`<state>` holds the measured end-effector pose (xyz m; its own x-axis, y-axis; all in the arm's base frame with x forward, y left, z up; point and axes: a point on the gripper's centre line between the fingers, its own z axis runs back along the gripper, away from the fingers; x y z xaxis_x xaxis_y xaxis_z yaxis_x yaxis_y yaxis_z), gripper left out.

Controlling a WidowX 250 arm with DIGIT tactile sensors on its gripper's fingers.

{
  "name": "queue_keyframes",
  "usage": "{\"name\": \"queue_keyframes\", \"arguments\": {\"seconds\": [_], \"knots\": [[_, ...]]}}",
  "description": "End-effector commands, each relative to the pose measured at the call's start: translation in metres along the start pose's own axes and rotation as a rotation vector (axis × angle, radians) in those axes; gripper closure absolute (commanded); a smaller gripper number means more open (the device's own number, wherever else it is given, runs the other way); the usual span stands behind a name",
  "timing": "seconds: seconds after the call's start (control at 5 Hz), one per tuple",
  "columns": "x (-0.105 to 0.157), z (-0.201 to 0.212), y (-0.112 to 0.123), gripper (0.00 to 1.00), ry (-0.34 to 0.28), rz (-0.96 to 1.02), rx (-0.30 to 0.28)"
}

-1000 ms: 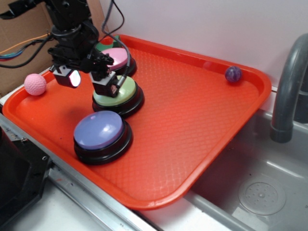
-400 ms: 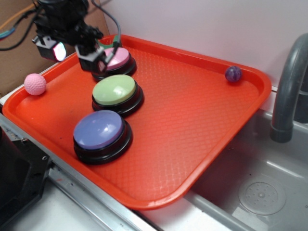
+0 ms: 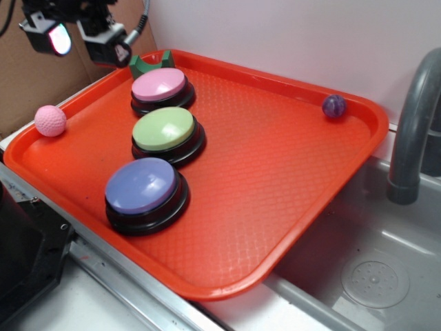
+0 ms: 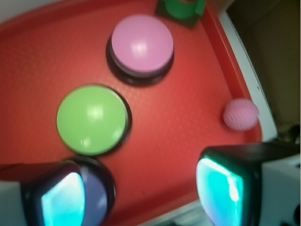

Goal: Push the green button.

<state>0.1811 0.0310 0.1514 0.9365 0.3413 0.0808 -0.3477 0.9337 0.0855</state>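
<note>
The green button [image 3: 164, 129] [image 4: 92, 119], a lime dome on a black base, sits on the red tray [image 3: 275, 165] between a pink-capped button [image 3: 159, 85] [image 4: 142, 44] and a blue-purple one [image 3: 141, 185] [image 4: 99, 197]. My gripper [image 3: 77, 36] [image 4: 141, 193] hangs high at the tray's far left corner, well above and clear of the green button. Its two fingers stand wide apart, open, with nothing between them.
A dark green notched block [image 3: 151, 63] [image 4: 181, 8] lies behind the pink button. A pink ball [image 3: 50, 120] [image 4: 241, 114] rests at the tray's left rim, a purple ball [image 3: 334, 105] at the far right corner. A grey faucet [image 3: 413, 124] and sink [image 3: 372, 276] are on the right.
The gripper has lifted off the green button's left edge and risen up and back to the left, ending high over the tray's far corner. The buttons have not shifted.
</note>
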Motion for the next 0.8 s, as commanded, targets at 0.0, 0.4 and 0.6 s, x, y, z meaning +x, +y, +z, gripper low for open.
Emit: {"name": "queue_keyframes", "arguments": {"seconds": [0.0, 0.4, 0.6], "knots": [[-0.001, 0.035, 0.011, 0.00, -0.068, 0.035, 0.021], [-0.008, 0.054, 0.015, 0.00, -0.044, 0.035, 0.001], [-0.013, 0.065, 0.015, 0.00, -0.059, 0.038, -0.001]]}}
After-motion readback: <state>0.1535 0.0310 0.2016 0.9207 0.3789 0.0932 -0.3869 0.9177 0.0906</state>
